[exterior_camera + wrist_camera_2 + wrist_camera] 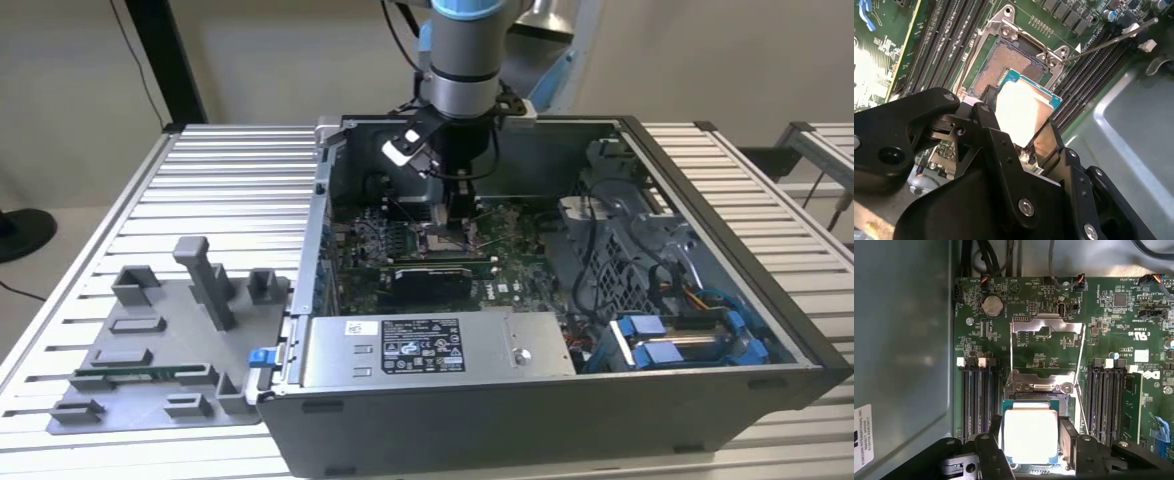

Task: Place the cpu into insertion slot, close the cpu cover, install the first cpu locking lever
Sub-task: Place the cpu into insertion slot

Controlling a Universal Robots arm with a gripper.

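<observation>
Closest to you is the gripper (pixel 1016 117). Its two black fingers (pixel 1069 435) pinch the cpu (pixel 1030 432) by two side edges that face each other, and the shiny top faces up.

The cpu looks light, thin and stiff. It is likely easy to hurt, and its smooth top looks slippery. The side edges are the right place to hold it. Keep off its flat faces and keep it level.

Just under the cpu is the insertion slot (pixel 1009 60). In the second wrist view, part of the slot's dark middle shows bare past the chip, so you can judge the cpu is over the slot but not yet lying flat in it. The slot's middle looks delicate too, so a tilted or sliding chip could harm it.

A bit farther on, the cpu cover (pixel 1046 324) is flipped open, away from the slot. A thin locking lever (pixel 1109 42) sticks up beside it.

All of this sits near the middle of the green board (pixel 1044 357), inside the open computer case (pixel 534 400). The case rests on the ribbed metal bench (pixel 227 180), toward the exterior view's right edge. A grey tray (pixel 147 340) lies near the bench's near corner on the exterior view's left. Behind it all is a pale wall (pixel 267 60).
</observation>
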